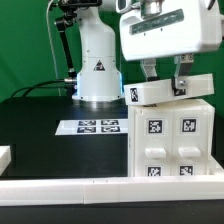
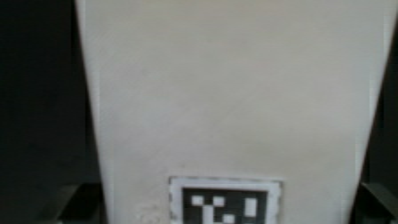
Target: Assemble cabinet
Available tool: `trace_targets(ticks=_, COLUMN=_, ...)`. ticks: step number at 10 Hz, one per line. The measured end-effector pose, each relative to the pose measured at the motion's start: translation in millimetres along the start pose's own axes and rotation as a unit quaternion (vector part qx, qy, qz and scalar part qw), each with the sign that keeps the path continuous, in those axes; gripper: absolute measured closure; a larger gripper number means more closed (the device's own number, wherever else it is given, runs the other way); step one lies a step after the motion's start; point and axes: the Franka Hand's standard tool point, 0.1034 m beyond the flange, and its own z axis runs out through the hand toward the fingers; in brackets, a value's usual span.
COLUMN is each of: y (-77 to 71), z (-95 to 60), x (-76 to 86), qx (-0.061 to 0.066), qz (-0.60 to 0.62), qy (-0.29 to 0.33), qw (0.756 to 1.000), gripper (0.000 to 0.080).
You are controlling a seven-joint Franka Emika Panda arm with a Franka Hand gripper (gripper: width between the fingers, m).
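Note:
The cabinet body [image 1: 170,140] stands at the exterior view's right, with tagged drawer blocks [image 1: 155,128] on its front. My gripper [image 1: 166,80] is above it, shut on the white top slab [image 1: 166,92]. The slab sits slightly tilted at the body's top; I cannot tell whether it rests there. In the wrist view the slab [image 2: 222,100] fills most of the frame, with one square tag [image 2: 224,203] near the edge by the jaws. Only dark shapes show at the slab's sides there.
The marker board [image 1: 98,126] lies on the black table in the middle. The white robot base [image 1: 97,65] stands behind it. A white rail [image 1: 60,186] runs along the front edge, and a white piece [image 1: 4,155] lies at the far left.

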Motion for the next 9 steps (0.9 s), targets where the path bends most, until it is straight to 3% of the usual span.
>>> trace_targets(ticks=2, y=1.3, z=-0.3, x=-2.5, qx=-0.005, qz=0.073, qy=-0.012, qw=0.997, gripper=0.0239)
trace_targets(ticks=6, y=-1.1, z=-0.5, x=-4.6, qx=0.004, qz=0.214, qy=-0.036, qw=0.976, gripper=0.0239)
trace_targets(ticks=9, y=-2.1, z=-0.3, x=-8.7, qx=0.002, qz=0.282, qy=-0.043, qw=0.958, gripper=0.0239)
